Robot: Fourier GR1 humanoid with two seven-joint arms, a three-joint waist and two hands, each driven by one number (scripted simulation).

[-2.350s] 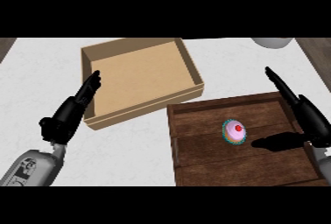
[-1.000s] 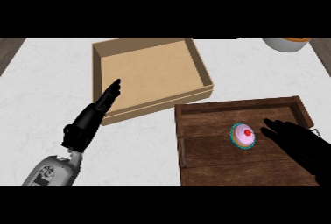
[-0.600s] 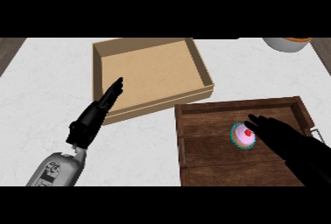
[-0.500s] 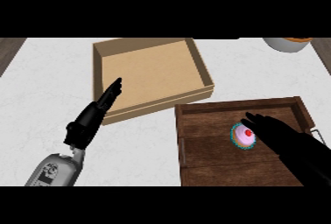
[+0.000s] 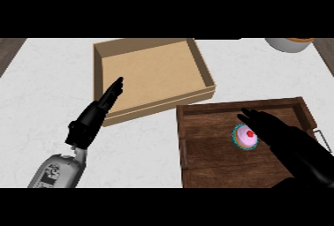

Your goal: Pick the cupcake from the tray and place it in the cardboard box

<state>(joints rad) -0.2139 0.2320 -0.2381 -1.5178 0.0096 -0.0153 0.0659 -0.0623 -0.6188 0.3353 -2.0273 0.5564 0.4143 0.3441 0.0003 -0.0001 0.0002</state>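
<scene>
While the cupcake (image 5: 246,137) sits inside the dark wooden tray (image 5: 202,154), near the middle of its width, you can see its pink frosting, a red dot on top and a teal ruffled wrapper. That tray is a plank-grained rectangle with raised rims and a small metal handle (image 5: 321,140) on its right edge. Right next to it, up and left, is the cardboard box (image 5: 140,75), plain tan, square, open-topped, with its near corner almost meeting the tray's rim. Both sit on a pale, marbled-looking desk (image 5: 39,88). The right hand (image 5: 280,132) is over the tray just beside the cupcake, fingers straight and spread, not wrapped round it. The left hand (image 5: 98,112) lies by the box's left wall, fingers straight and together. A white bowl-ish thing (image 5: 290,43) peeks in top right.
</scene>
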